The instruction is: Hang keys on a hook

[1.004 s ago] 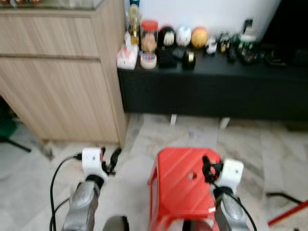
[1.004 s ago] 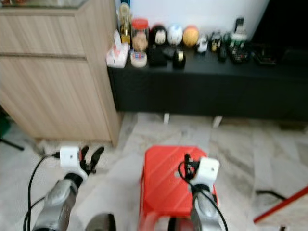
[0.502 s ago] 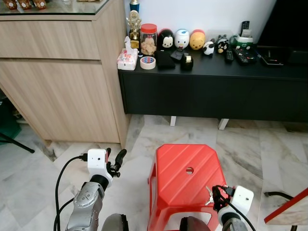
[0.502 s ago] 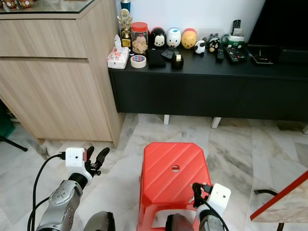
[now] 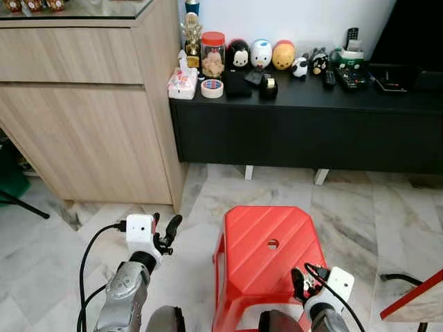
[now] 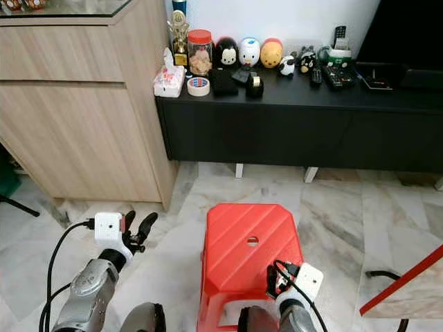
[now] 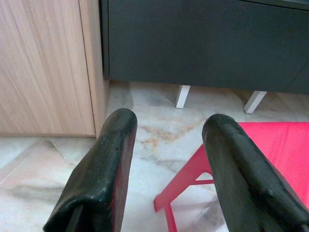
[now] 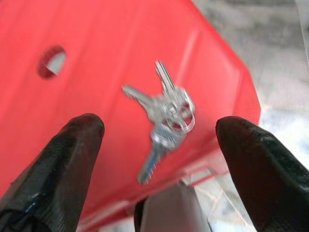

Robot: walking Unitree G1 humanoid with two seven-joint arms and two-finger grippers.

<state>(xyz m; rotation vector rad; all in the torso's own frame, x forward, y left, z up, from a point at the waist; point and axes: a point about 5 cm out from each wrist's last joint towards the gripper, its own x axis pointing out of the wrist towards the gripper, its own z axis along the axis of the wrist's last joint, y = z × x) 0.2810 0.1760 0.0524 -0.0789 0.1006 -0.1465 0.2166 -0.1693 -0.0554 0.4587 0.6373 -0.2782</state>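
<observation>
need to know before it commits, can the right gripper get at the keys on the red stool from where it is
Probably yes. The right gripper is open over the red stool, and the keys lie bare on the seat near its edge, between the two fingers, with nothing lying over them.

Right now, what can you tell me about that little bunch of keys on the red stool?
The keys are a small bunch of silvery metal ones joined on a ring, blades fanned out in different directions. They lie flat on the red stool, near one corner, slightly blurred. The right gripper hovers open over them, its fingers either side, not touching.
</observation>
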